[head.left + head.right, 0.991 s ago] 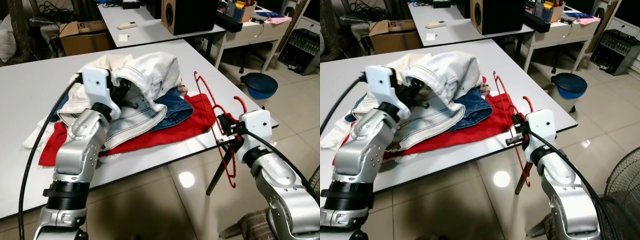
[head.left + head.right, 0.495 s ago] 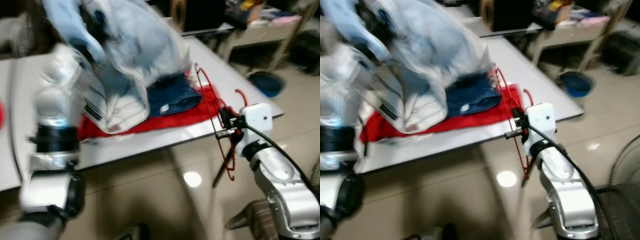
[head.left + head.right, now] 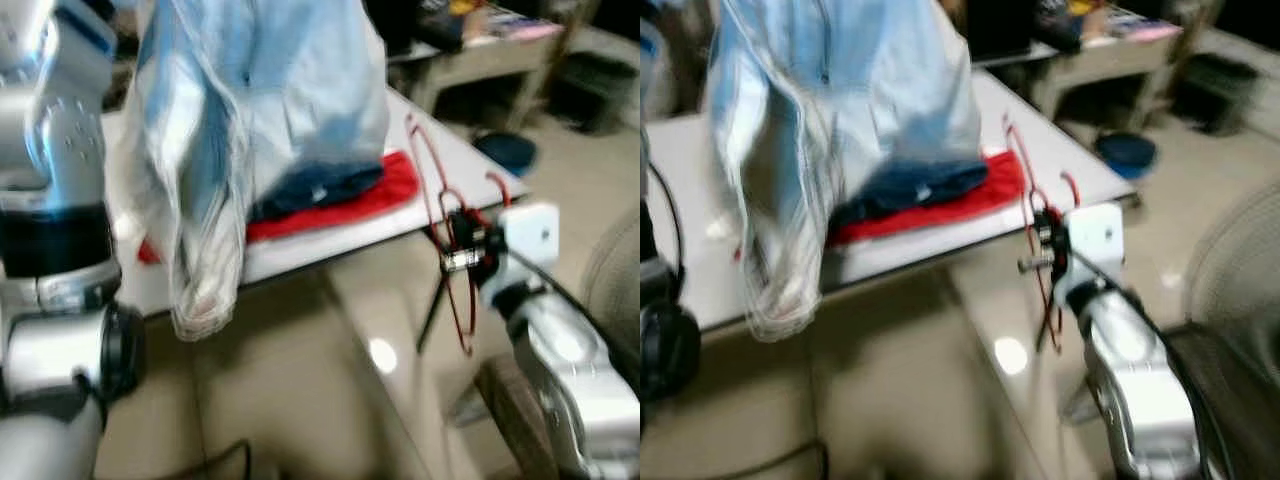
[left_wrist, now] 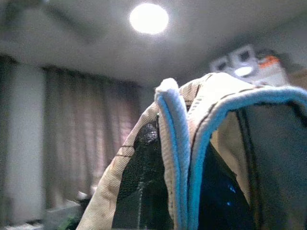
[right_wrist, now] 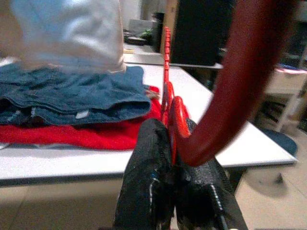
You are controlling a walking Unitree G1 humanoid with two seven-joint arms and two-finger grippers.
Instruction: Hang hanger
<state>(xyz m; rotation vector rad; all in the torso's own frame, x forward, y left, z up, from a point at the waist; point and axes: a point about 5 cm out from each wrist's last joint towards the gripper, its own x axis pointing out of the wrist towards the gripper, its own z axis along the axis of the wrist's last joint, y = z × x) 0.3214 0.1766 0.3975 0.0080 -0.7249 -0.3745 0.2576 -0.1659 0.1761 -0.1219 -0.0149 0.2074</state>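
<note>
the red hanger [image 3: 452, 232] was off the right edge of the white table [image 3: 700, 255], held upright in front of your right gripper [image 5: 173, 167], hook end rising past the wrist. in the right wrist view its two black fingers [image 5: 146, 182] were pressed together on the hanger's thin red bar, with the thick red hook [image 5: 230, 91] curving up close to the lens. the hanger hung over the tiled floor [image 3: 300, 400], just beside the table's near right corner, apart from the clothes.

your left gripper was raised high at the left. the left wrist view showed cream fabric with a pale blue edge [image 4: 177, 158] draped over the dark fingers; you could not tell from that whether they were apart or together. a pale light-blue and white garment [image 3: 250, 120] hung down from that arm, its lower end dangling below the table's near edge. your left arm [image 3: 55, 200] stood silver and black at the near left.

on the table lay a dark blue denim piece [image 5: 72, 96] on top of a red cloth [image 3: 350, 195]. far right, a blue bin [image 3: 1125, 155] sat on the floor in front of another white table [image 3: 470, 60]. head views were blurred. a round ceiling light [image 4: 148, 18] and curtains [image 4: 72, 139] showed in the left wrist view.
</note>
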